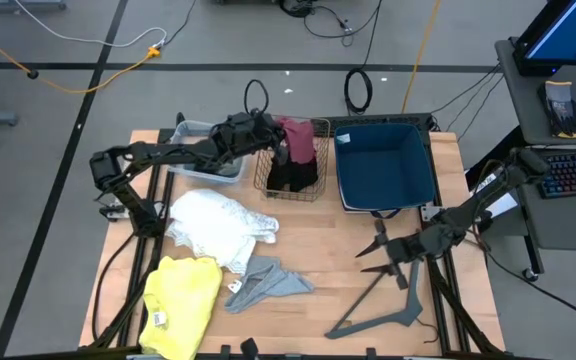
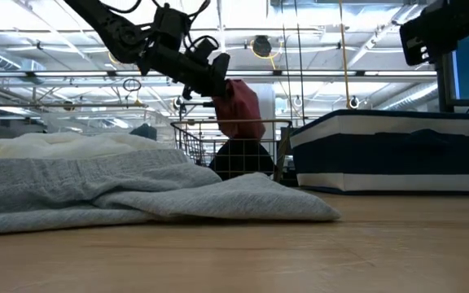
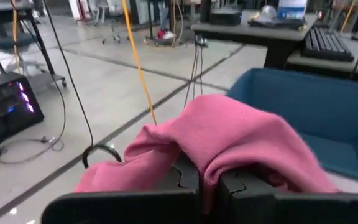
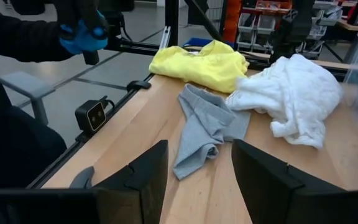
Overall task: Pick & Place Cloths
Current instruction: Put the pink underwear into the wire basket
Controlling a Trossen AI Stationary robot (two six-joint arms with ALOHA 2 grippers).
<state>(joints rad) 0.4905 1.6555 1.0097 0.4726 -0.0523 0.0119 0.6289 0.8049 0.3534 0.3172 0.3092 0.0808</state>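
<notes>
Along the far edge of the worktop [image 1: 338, 290] stand three containers in a row. Clear plastic bin [image 1: 208, 160] at the left end; its contents cannot be made out under the arm. Wire basket [image 1: 293, 165] in the middle, holding a black cloth [image 1: 293, 175] at its bottom. Blue fabric bin [image 1: 385, 165] to the right, navy interior, striped wall in the low view; nothing visible inside it.

Left hand [image 1: 276, 140] is above the wire basket, fingers pressed together on the maroon cloth [image 1: 300, 138]. Cloth drapes over and down from the fingers; in the low view it hangs from the hand over the basket rim, its lower end down among the wires just above the black cloth. Left wrist view: the cloth is bunched over the fingertips, with the blue bin beyond.

Right hand [image 1: 378, 255] hovers well above the near right of the worktop, fingers spread, holding nothing. Grey hanger [image 1: 413, 308] lies just beside it, toward the near edge.

Loose on the near left of the worktop: white cloth [image 1: 218, 228], yellow cloth [image 1: 183, 300] at the near corner, grey cloth [image 1: 268, 283] touching the white one. All well apart from both hands.
</notes>
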